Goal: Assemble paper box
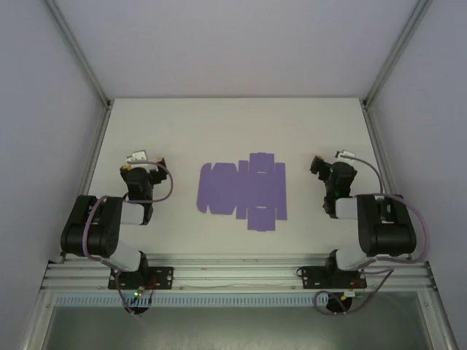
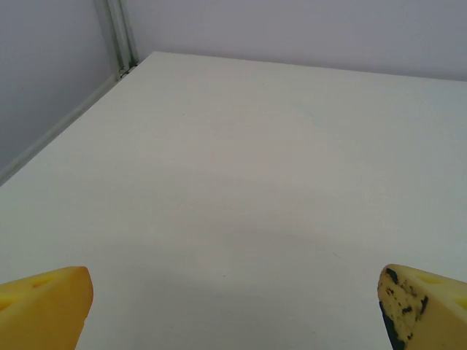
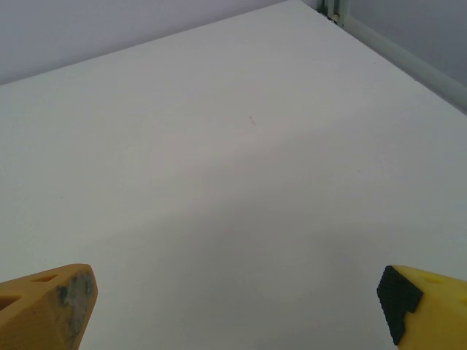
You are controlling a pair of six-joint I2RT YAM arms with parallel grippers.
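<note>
The purple paper box [image 1: 243, 191] is not folded up yet; it lies flat, like a cut-out sheet with many flaps, right in the middle of the white table [image 1: 219, 124]. At its 9 o'clock, well apart from it, sits the left gripper [image 1: 140, 165], with its yellow fingers [image 2: 44, 306] spread wide over bare table. At its 3 o'clock, also well apart, sits the right gripper [image 1: 319, 166], and its claw is let go too, fingers wide, holding nothing.
</note>
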